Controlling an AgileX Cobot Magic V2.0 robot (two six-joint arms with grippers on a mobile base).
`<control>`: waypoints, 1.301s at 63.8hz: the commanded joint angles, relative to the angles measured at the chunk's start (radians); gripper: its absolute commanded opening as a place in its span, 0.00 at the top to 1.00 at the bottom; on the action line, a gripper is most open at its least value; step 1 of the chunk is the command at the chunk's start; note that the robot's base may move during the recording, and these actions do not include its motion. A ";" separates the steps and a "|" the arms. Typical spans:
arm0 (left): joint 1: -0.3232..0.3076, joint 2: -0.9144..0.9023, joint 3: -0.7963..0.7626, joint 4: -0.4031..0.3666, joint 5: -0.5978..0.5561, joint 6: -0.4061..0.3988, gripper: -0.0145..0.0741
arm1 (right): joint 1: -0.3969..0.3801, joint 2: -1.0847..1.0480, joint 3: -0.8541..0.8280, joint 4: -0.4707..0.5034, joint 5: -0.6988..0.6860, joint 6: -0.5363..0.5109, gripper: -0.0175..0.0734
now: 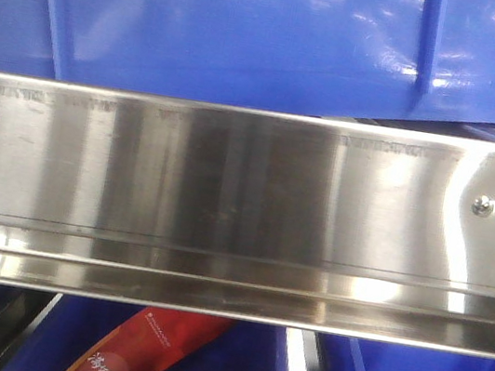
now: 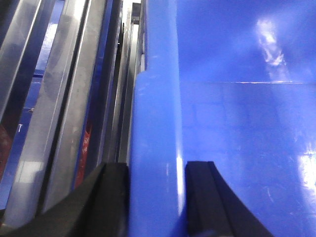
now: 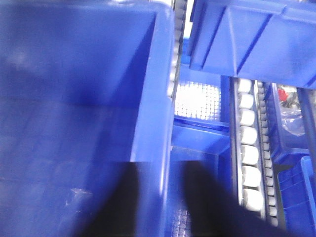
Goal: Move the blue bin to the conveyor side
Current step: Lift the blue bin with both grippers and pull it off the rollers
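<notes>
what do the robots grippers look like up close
The left gripper has two matte black fingers, broad at the base, curving in to flat tips. On the right gripper the fingers show only as dark blurred shapes. No cables, markings or arm links are in view.

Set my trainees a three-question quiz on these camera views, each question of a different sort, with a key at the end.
1. True or false: the left tool straddles the rim of the large bright-blue plastic bin.
2. In the front view, what lies below the shiny stainless-steel rail? A: a red printed packet; B: a green bottle; C: a white cup.
3. In the right wrist view, what colour are the small rollers beside the bin?
Key: 1 true; 2 A; 3 white.
</notes>
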 commanded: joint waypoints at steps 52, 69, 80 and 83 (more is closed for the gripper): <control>0.004 -0.003 -0.006 -0.004 -0.008 -0.008 0.85 | 0.001 0.116 -0.009 -0.015 -0.012 -0.008 0.39; 0.004 -0.003 -0.006 -0.004 -0.008 -0.008 0.85 | 0.001 0.116 -0.011 -0.021 -0.012 -0.008 0.58; 0.004 -0.003 -0.006 -0.004 -0.008 -0.008 0.85 | 0.001 0.116 -0.011 -0.033 -0.012 -0.008 0.91; 0.004 -0.003 -0.006 -0.004 -0.008 -0.008 0.85 | 0.001 0.116 -0.011 -0.033 -0.012 -0.008 0.88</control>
